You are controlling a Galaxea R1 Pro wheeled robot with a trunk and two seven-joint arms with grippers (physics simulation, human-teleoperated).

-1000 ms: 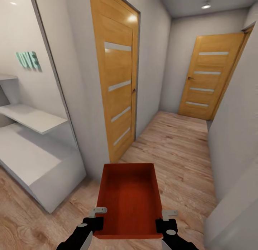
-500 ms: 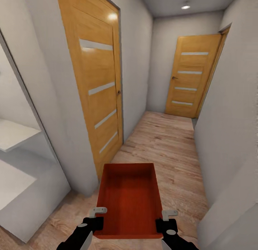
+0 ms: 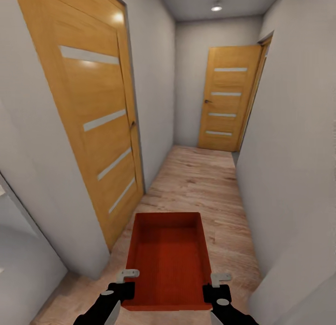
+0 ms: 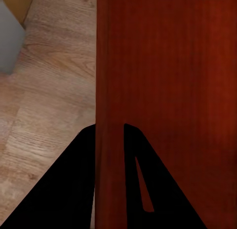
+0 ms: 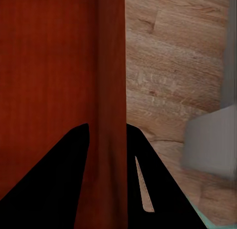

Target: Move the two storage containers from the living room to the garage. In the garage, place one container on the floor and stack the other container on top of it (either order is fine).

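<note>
Orange bin [image 3: 170, 257], judged light and stiff, is pinched on opposite side walls by left gripper [image 3: 127, 287] and right gripper [image 3: 215, 290].

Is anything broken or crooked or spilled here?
Nothing stands out. The bin is level and empty, with the left gripper and right gripper each clamped on a side wall. The near door is shut, the far one is open, and the floor looks clean.

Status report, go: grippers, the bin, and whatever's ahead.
Left gripper and right gripper clamped on the storage container side walls. Container empty, carried above wood-plank floor. Hallway ahead, far door open.
</note>
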